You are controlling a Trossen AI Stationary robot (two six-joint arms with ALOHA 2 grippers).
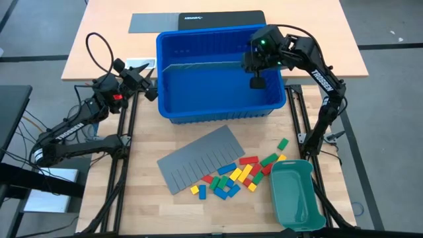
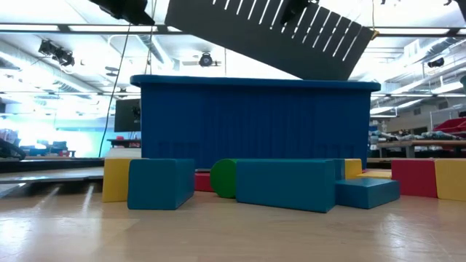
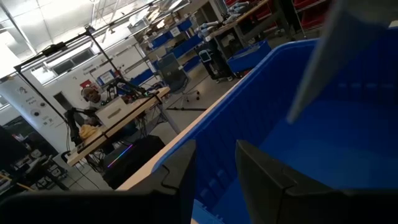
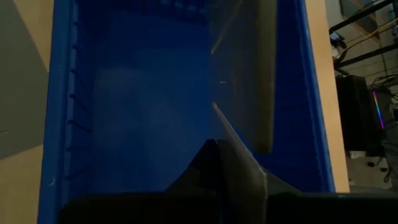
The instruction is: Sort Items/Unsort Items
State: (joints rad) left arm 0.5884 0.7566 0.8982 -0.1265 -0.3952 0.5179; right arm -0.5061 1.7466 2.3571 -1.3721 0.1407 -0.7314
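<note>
The wooden table [image 1: 112, 198] carries everything, w/ a big blue bin [image 1: 218, 109] standing near its far half, approx. in the middle. Above the bin a thin slotted sheet [image 1: 198, 64] is held tilted on edge along its length, and the right gripper [image 1: 256, 80] is above the bin at the right end; its fingers are closed, and in the right wrist view they meet on the near end of this sheet [image 4: 239, 106], so it is clamped on it. The left gripper [image 1: 147, 89] is outside the bin, just beside the left wall, w/ the fingers [image 3: 177, 180] partly apart and nothing visible between them; the bin rim [image 3: 205, 124] is right in front of it. In front of the bin a flat grey slotted divider sheet [image 1: 198, 157] lies on the table, tilted diagonal. At the near right corner a teal-green tray [image 1: 295, 193] rests, long side pointing away. The items [image 1: 234, 175], i.e. small red, yellow, green and blue blocks, lie scattered on the table between the grey sheet and the tray, some touching the sheet's near edge, one green block [image 1: 283, 143] a bit apart toward the bin. In the low view blue blocks [image 2: 287, 183] lie closest, yellow [image 2: 116, 178] and red [image 2: 411, 178] ones at the sides.
</note>
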